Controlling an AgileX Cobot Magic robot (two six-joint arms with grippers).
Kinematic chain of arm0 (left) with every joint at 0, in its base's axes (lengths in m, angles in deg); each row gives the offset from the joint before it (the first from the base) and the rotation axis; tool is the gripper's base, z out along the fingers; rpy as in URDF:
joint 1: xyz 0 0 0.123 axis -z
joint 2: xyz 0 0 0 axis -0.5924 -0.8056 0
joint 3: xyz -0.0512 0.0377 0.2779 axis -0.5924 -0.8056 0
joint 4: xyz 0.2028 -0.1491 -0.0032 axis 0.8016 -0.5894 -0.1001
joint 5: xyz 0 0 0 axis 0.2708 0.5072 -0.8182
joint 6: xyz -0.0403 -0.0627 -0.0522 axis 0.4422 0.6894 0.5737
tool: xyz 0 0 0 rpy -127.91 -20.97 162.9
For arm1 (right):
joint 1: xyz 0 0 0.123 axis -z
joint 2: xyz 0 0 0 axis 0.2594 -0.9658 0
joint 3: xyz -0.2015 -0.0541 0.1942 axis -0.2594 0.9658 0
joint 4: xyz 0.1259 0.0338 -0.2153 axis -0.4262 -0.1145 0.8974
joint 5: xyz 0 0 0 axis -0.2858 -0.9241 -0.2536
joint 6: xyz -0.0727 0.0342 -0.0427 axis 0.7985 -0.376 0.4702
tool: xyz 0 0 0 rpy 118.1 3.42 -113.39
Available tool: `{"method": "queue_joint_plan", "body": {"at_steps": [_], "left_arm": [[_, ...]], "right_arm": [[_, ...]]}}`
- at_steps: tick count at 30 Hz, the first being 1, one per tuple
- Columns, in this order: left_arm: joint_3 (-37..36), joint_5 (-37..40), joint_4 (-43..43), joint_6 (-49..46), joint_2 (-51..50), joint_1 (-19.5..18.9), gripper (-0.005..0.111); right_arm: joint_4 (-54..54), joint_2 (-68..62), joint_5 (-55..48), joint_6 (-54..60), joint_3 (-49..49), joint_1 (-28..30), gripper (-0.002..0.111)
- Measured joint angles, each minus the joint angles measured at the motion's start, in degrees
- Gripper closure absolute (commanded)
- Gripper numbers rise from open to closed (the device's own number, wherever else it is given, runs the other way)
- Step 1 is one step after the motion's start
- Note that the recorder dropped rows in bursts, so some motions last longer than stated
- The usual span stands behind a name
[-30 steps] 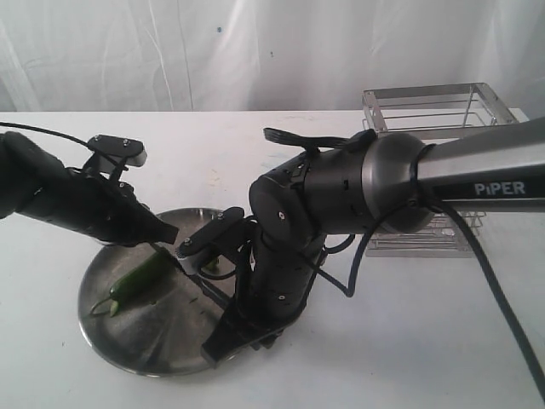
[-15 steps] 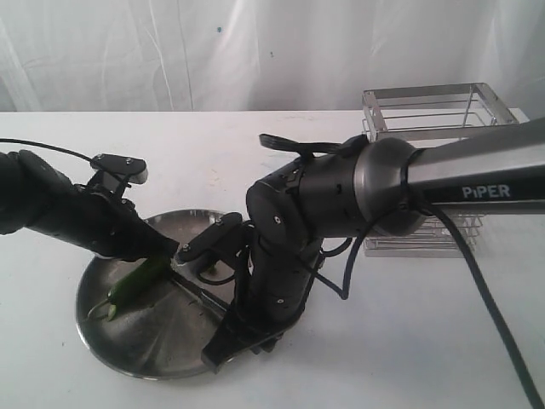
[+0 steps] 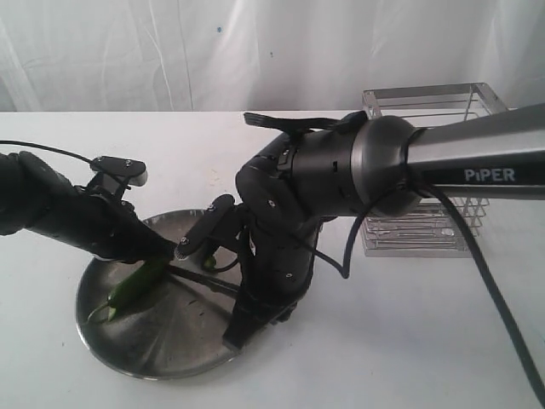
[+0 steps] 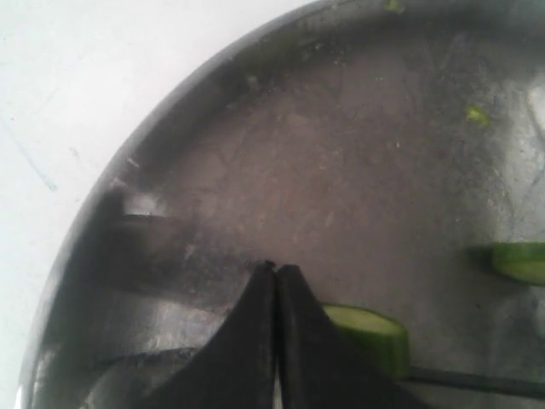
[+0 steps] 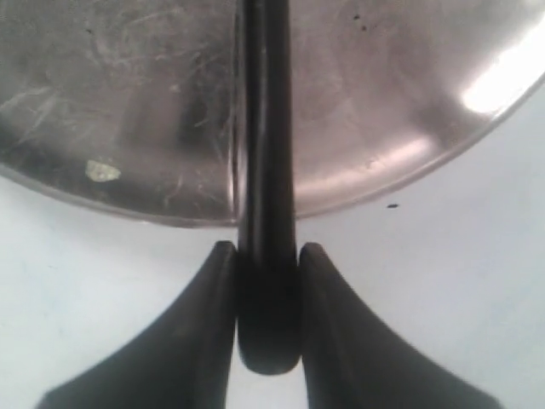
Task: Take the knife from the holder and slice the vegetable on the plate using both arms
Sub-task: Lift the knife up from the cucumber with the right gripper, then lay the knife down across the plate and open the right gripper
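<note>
R gripper (image 5: pixel 266 256): clamped on knife (image 5: pixel 266 128) handle, near plate (image 3: pixel 128 354) edge.
L gripper (image 4: pixel 276 277): tips together, pressing vegetable (image 3: pixel 136 283) down on plate.
Knife: blade across plate, w/ tip by pod.
Holder (image 3: pixel 430 170): far right.

My gripper (image 4: pixel 275 271) has its two black fingertips pressed together, resting over the plate (image 4: pixel 170 153). Just beside them lies the cut end of the vegetable (image 4: pixel 370 331), pale-centred. A separate green slice (image 4: pixel 519 260) sits apart, and the knife (image 4: pixel 477 383) runs thin below.
</note>
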Motion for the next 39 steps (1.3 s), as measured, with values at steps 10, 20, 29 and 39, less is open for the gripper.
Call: {"method": "queue_joint_plan", "body": {"at_steps": [10,20,29,39], "left_arm": [[-0.3,1.0,0.4,0.0,1.6,0.0,0.107],[-0.7,2.9,4.2,-0.1,18.0,0.0,0.107],[-0.7,7.9,4.3,1.7,28.5,0.0,0.107],[-0.7,7.8,5.6,3.8,33.8,0.0,0.107]], "right_arm": [[7.0,0.0,-0.2,2.5,0.0,-0.1,0.108],[7.9,0.0,-1.2,1.2,-0.1,-0.2,0.108],[7.9,8.1,-3.7,-5.0,-0.1,-0.2,0.108],[-19.4,9.0,12.5,-16.0,-0.1,3.9,0.108]]}}
